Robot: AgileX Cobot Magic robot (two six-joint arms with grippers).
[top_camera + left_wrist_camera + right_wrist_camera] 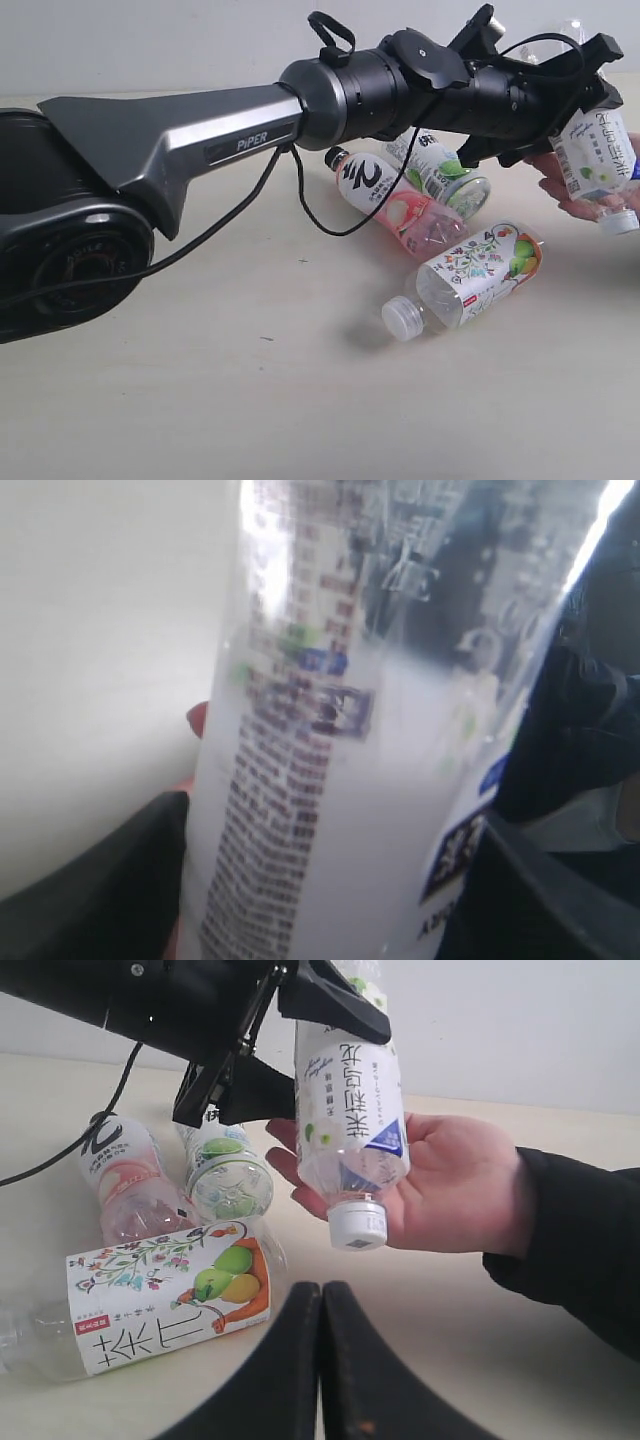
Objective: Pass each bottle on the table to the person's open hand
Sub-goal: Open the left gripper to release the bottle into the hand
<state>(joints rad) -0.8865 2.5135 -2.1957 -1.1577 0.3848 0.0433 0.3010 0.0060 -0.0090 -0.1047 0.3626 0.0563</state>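
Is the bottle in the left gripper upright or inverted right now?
Inverted: the held bottle has its white cap pointing down toward the person's open hand.

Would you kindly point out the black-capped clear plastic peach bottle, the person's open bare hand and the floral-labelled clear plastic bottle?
Black-capped clear plastic peach bottle (400,206): exterior view, label middle.
Person's open bare hand (460,1185): right wrist view, palm.
Floral-labelled clear plastic bottle (476,268): exterior view, label middle.

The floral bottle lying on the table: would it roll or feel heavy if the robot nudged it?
Probably rolls easily: the floral bottle lies on its side on the flat table. It looks empty and see-through near the cap, so likely light. Thin clear plastic may dent under a firm squeeze.
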